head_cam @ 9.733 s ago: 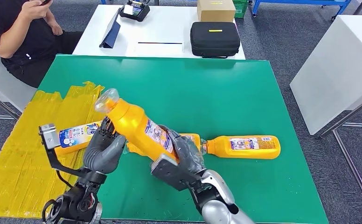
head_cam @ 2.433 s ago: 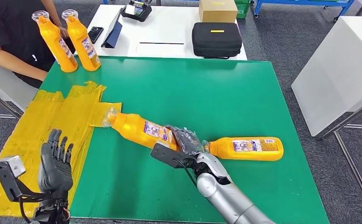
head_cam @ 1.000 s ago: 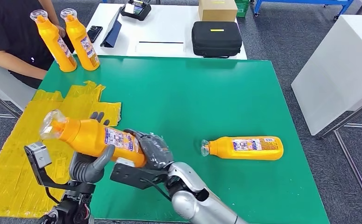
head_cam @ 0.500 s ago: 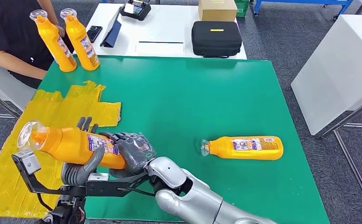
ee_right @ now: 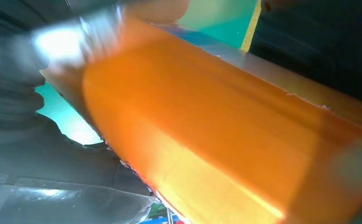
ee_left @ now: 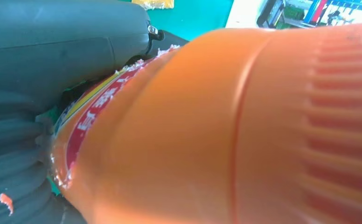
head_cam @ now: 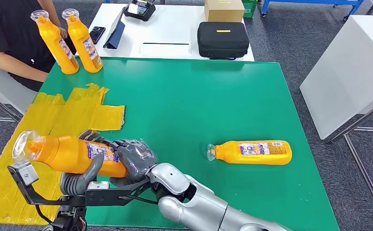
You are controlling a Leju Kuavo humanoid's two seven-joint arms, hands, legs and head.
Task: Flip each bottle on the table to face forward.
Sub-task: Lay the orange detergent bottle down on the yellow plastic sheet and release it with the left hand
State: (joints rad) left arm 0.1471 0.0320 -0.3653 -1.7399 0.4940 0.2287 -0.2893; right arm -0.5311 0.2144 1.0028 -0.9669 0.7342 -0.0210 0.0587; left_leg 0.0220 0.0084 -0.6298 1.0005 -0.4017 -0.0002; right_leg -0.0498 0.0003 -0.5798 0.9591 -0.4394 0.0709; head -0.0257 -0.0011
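One high overview, two wrist close-ups pressed against the same bottle.
My head camera looks forward and down across the green table (head_cam: 213, 96) from above, arms entering below. Both wrist cameras sit right against the held orange bottle (head_cam: 74, 154), its body blurred; all three views share that bottle and slivers of table.

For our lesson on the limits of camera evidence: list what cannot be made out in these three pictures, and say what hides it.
- Label text of the held orange plastic bottle: too small in head view, blurred in both wrist views.
- Left hand: its fingers partly hidden behind that bottle.
- Right hand: its contact surface hidden, bottle covers it.
- Underside of the lying orange bottle: faces the green table.
- Person: cut off by the edge.
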